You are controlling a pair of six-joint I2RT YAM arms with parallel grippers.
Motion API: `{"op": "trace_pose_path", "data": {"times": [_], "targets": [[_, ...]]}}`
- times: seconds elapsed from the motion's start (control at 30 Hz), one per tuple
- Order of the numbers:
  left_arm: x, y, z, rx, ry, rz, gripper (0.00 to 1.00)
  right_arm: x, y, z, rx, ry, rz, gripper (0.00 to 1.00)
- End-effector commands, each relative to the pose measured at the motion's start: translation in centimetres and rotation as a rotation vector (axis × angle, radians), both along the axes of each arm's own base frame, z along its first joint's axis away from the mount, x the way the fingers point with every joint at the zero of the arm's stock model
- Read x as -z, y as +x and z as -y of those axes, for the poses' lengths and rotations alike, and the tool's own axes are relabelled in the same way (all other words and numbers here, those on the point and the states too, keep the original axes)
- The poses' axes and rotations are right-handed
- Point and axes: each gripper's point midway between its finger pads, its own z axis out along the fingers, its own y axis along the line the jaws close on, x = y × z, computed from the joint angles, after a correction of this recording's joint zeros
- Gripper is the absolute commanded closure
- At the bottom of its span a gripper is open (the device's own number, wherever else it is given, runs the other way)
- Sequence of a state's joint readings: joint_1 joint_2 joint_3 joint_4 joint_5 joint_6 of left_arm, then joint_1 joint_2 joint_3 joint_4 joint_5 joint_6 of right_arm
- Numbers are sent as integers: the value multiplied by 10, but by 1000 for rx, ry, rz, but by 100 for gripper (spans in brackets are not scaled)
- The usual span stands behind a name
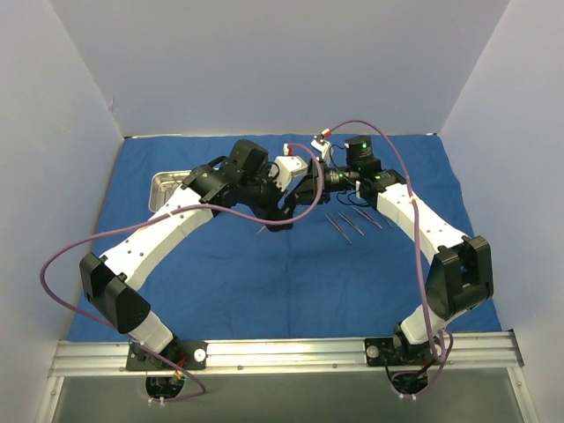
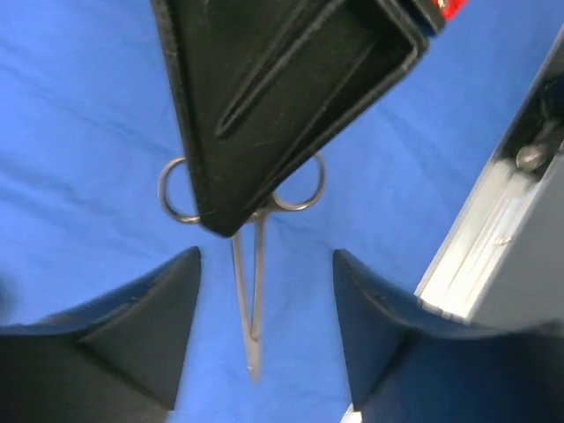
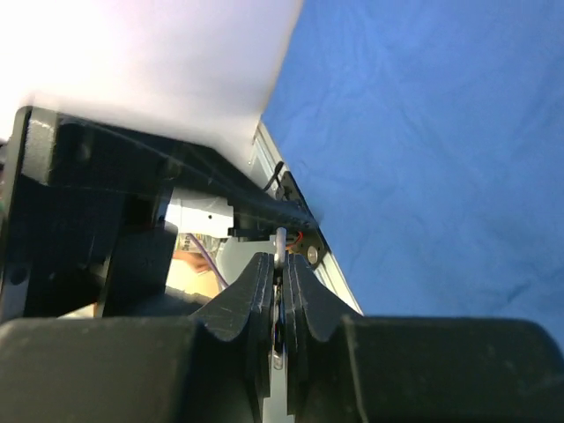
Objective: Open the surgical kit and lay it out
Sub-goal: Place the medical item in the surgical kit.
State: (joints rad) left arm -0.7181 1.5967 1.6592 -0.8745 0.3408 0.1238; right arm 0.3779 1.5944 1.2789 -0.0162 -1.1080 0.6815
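The royal-blue cloth [image 1: 264, 273] lies spread flat over the table. The steel tray [image 1: 167, 183] sits on it at the back left. Several silver instruments [image 1: 352, 220] lie side by side right of centre. My right gripper [image 1: 306, 189] is shut on one ring-handled instrument [image 2: 251, 291], with thin metal showing between its pads [image 3: 280, 242]. In the left wrist view the right gripper covers the middle of the ring handles. My left gripper [image 2: 264, 308] is open, one finger on each side of the instrument's blades, not touching them. The cloth [image 2: 88, 132] lies behind.
White walls close in the table at the back and both sides. A metal rail [image 1: 282, 352] carrying the arm bases runs along the near edge. Both arms meet above the middle of the cloth, and purple cables loop beside them.
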Motion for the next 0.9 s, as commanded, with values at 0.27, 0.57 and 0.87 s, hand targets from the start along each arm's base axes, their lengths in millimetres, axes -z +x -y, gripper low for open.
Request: {"op": "trace_pose_path", "data": {"times": [0.27, 0.57, 0.87], "targets": [[-44, -16, -27, -15, -425, -188, 6, -27, -32, 17, -91, 42, 143, 100], [-43, -53, -18, 185, -554, -385, 6, -43, -39, 18, -134, 67, 210, 100], [-25, -67, -19, 224, -531, -476, 25, -60, -33, 14, -119, 102, 234, 100]]}}
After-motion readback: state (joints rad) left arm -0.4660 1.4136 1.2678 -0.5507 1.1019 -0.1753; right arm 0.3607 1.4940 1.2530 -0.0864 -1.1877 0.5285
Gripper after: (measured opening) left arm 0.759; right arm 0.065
